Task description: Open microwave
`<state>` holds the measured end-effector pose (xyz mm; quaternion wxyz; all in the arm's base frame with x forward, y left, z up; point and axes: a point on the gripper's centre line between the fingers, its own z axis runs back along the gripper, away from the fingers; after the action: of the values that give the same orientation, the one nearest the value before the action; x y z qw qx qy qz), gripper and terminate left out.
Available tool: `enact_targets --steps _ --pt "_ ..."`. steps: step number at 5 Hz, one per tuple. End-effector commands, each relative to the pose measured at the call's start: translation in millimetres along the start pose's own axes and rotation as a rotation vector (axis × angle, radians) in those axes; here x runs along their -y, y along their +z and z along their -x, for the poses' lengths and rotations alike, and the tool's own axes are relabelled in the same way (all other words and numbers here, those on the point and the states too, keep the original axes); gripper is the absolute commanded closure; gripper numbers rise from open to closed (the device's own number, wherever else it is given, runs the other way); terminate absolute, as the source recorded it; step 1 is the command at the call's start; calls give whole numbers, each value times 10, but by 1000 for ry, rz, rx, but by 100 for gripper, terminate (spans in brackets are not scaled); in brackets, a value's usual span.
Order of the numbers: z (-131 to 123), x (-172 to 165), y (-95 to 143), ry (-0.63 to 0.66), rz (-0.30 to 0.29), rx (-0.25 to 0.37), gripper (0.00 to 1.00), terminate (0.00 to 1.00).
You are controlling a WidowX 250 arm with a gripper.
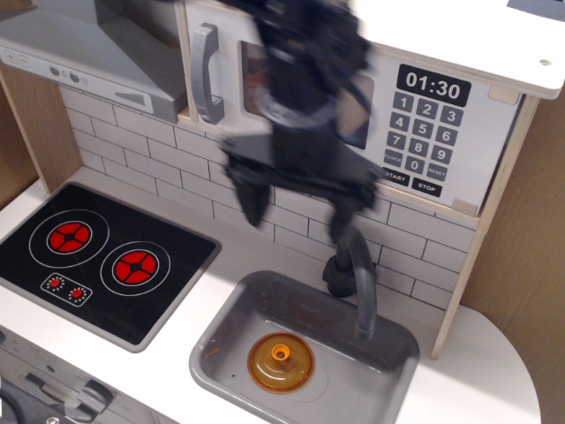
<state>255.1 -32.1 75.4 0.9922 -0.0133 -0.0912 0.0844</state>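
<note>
The white toy microwave (459, 53) sits above the brick backsplash, its door closed. Its grey vertical bar handle (205, 72) is at the door's left edge. The black clock display (433, 86) reads 01:30 above the grey keypad (422, 132). My black gripper (298, 212) hangs in front of the microwave window, blurred by motion, fingers pointing down and spread apart, empty. It is to the right of and below the handle, not touching it. The arm hides most of the window.
A grey slanted range hood (88, 53) is at upper left. A black two-burner stove (97, 256) lies at left. A grey sink (305, 349) holds an orange lid (281, 360). A dark faucet (356, 274) rises just below my gripper.
</note>
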Motion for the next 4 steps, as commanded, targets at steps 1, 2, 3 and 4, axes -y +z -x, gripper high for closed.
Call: enact_targets --steps 1,2,3,4 --pt "-521 -582 198 30 46 57 0 0" --pt "-701 -707 217 37 44 81 0 0" --pt "-862 -788 223 46 33 131 0 0" --pt "-974 -885 259 56 18 171 0 0"
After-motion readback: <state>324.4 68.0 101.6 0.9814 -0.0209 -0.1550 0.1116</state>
